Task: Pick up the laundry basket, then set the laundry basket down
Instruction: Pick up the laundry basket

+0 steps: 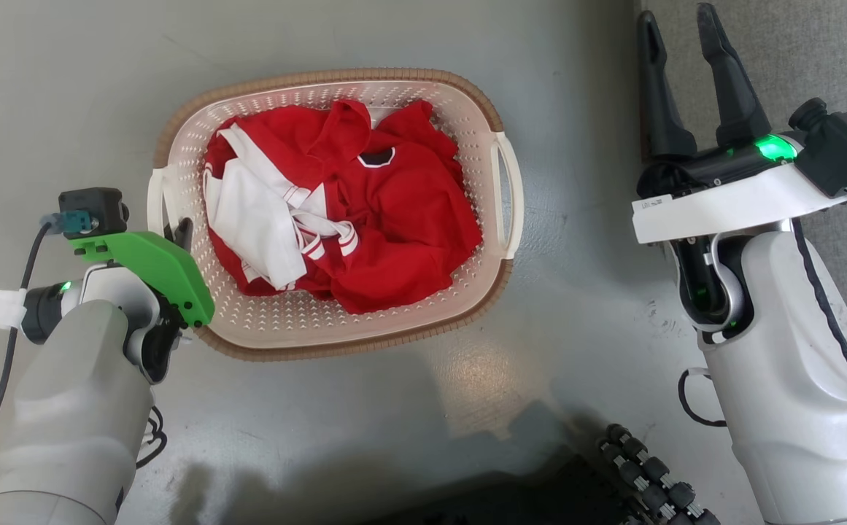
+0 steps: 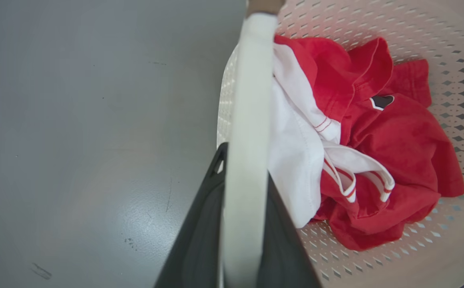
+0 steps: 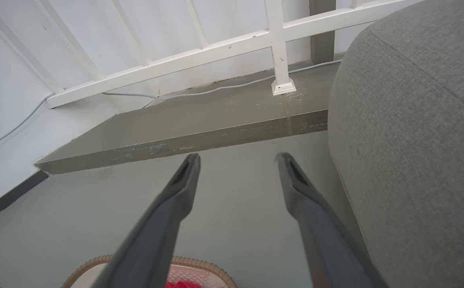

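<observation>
Left gripper (image 2: 245, 166) clamps the white loop handle (image 2: 251, 80) of the cream perforated plastic laundry basket (image 1: 335, 76) lying just right of it, apparently unlifted on grey floor (image 1: 66, 87); right gripper (image 1: 677, 18) gapes, well clear.

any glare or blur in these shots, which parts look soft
Head view: a pale glare patch on the floor below the laundry basket, and a dark shadow along the bottom edge. Left wrist view: the white handle and the left hand's fingers around it are close and blurred, the red garment sharp. Right wrist view: even light, the right hand's fingers soft.
</observation>
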